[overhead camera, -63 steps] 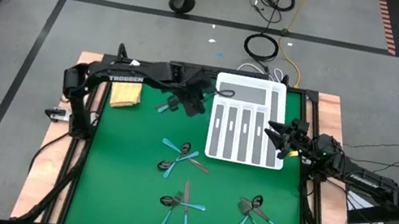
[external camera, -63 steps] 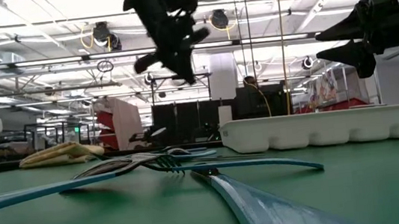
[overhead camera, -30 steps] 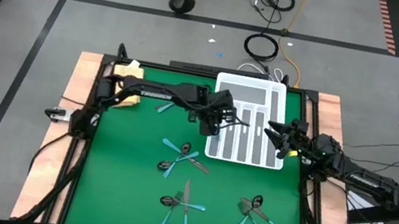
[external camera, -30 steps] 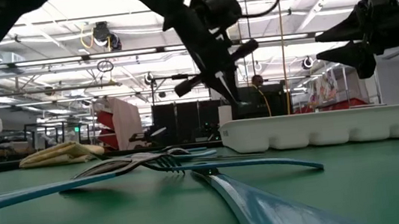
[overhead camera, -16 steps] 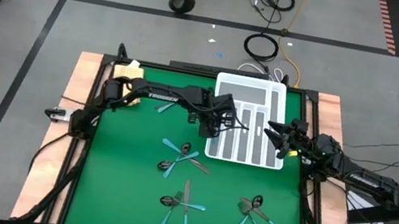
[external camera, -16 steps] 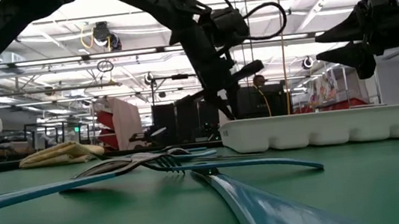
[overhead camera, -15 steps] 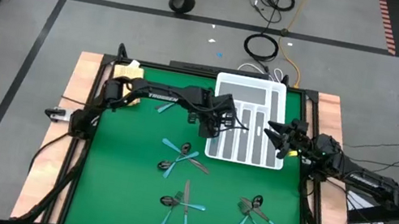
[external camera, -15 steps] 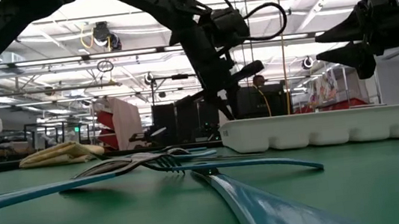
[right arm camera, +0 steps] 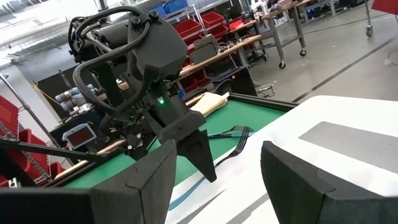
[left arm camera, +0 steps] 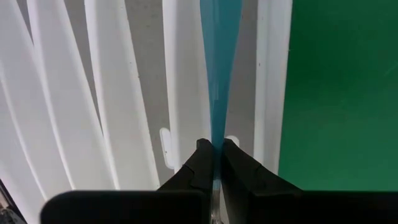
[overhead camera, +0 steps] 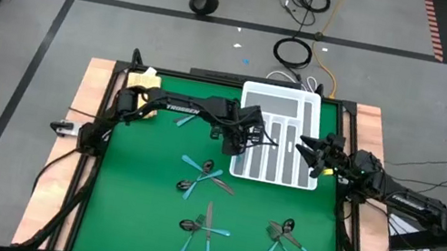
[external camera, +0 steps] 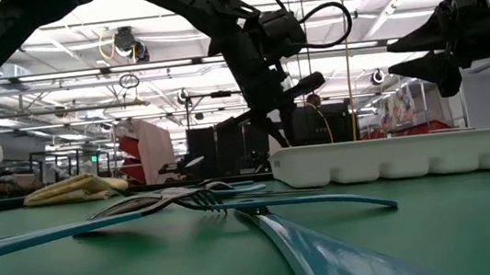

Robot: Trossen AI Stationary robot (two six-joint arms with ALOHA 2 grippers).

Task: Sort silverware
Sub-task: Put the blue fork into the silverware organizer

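My left gripper point(overhead camera: 246, 141) hangs over the left end of the white compartmented tray point(overhead camera: 280, 91), shut on one light-blue-handled piece of silverware point(left arm camera: 219, 56) whose fork head shows beyond the fingers. The piece runs along the tray's leftmost long slot point(left arm camera: 245, 74). More silverware lies on the green mat in three loose clusters point(overhead camera: 203, 176), point(overhead camera: 205, 229), point(overhead camera: 288, 240). My right gripper point(overhead camera: 306, 151) waits open at the tray's right edge, level, holding nothing. My left gripper pinches the blue handle point(left arm camera: 215, 134) between its two fingers, at the neck, where it meets the fork head. The fingers point(left arm camera: 198, 163) come from above, slanting down. The handle runs straight away from the fingers along the slot; whether its far end rests in the tray is out of frame.
A yellow cloth point(overhead camera: 141, 81) lies at the mat's far left corner. The tray's other slots point(overhead camera: 280, 145) lie between my two grippers. In the low view, forks and a blue handle point(external camera: 187, 200) lie close to the camera. Bare green mat point(overhead camera: 129, 192) spreads at the near left.
My left gripper has sunk a little toward the tray's left slot with the blue-handled piece and tipped slightly; over the last half second it has kept still.
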